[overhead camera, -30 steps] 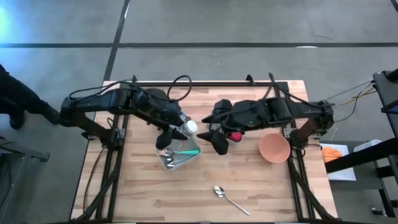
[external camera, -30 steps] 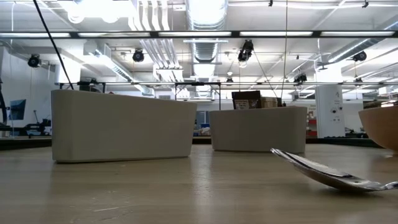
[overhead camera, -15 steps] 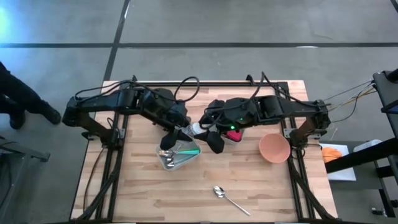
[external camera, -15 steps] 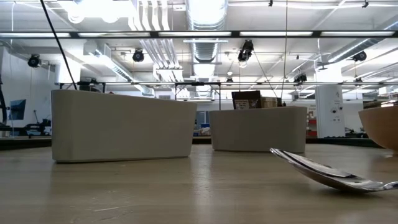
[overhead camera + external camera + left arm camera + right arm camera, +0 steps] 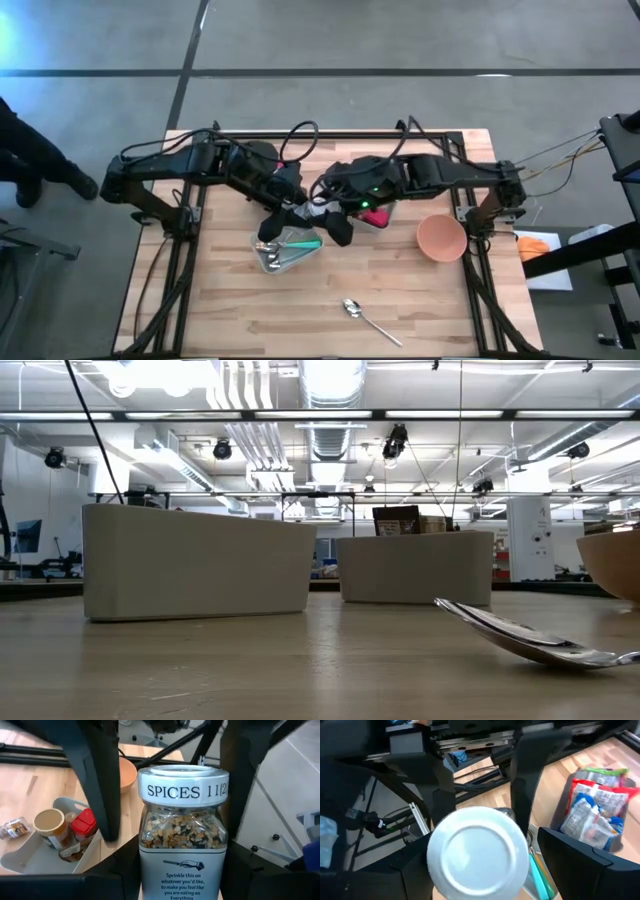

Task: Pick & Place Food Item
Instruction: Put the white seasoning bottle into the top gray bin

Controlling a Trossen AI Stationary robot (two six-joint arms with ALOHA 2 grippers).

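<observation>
Jaws of the left gripper [image 5: 177,885] are squeezing the spice jar [image 5: 182,827] above the tray [image 5: 287,250]; the right gripper [image 5: 330,208] is waiting wide around its lid. Letting go early could be dropping it.

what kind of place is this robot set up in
Probably a large lab or industrial workshop: exposed silver ceiling ducts, long strip lights, a bare grey concrete floor around the light wooden slatted table.

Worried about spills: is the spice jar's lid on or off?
On. The white lid caps the spice jar, which the left gripper holds.
</observation>
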